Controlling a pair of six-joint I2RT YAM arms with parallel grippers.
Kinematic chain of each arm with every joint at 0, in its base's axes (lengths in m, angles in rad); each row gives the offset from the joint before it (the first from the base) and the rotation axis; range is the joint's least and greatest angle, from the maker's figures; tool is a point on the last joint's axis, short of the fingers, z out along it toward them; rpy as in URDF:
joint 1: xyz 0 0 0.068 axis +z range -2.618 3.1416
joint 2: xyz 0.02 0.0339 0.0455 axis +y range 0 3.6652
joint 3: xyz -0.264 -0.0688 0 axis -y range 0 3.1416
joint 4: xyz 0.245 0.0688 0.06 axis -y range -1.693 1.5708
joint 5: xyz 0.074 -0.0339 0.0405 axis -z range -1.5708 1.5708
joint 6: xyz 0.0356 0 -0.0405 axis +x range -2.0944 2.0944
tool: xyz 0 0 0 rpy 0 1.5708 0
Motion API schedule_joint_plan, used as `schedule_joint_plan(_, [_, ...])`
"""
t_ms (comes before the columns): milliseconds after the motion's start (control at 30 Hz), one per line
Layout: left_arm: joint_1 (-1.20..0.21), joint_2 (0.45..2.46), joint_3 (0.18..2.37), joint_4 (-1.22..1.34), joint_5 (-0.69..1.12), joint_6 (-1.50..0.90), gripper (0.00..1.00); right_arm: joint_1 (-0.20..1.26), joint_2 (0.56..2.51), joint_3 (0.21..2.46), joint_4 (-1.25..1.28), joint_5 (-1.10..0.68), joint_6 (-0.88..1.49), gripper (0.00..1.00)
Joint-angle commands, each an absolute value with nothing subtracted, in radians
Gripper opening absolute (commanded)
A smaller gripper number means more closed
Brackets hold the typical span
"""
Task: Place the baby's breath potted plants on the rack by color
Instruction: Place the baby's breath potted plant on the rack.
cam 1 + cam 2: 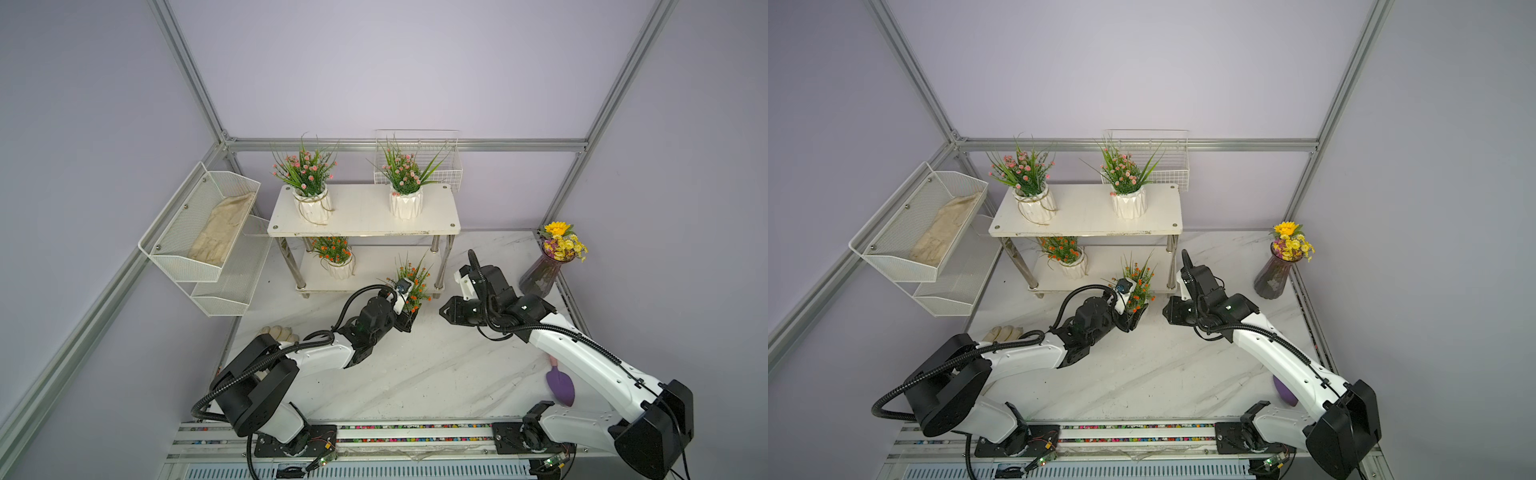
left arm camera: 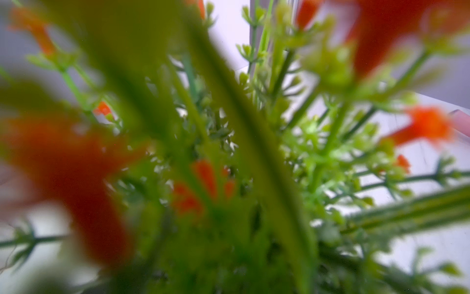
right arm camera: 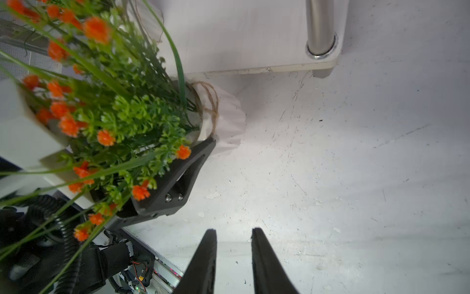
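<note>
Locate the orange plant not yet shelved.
In both top views the orange plant sits in the left gripper, in front of the rack's lower shelf by its right leg.

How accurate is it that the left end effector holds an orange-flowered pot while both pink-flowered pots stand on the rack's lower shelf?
One slip: the pink-flowered pots stand on the top shelf of the rack, as both top views show; the rest holds.

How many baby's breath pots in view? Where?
4. Left pink plant and right pink plant on the rack's top board. Shelved orange plant on the lower board. Held orange plant in the left claw, before the rack. None seems hidden.
</note>
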State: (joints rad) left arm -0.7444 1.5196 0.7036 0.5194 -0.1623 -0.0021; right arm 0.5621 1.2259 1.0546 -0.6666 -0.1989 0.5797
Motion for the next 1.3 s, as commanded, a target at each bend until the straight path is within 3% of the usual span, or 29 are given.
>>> schedule_joint_plan(0, [-0.712, 1.523, 0.808, 0.573, -0.154, 0.014, 0.16, 0.556, 1.199, 1.045, -0.677, -0.195, 0.574, 0.28])
schedule_joint_plan(467, [-0.589, 1.604, 0.947, 0.571, -0.060, 0.000, 0.15, 0.553, 1.189, 1.023, -0.678, -0.198, 0.584, 0.27])
schedule_joint_plan(1267, [-0.497, 1.940, 1.264, 0.638, 0.006, -0.046, 0.16, 0.552, 1.141, 0.993, -0.689, -0.192, 0.620, 0.27])
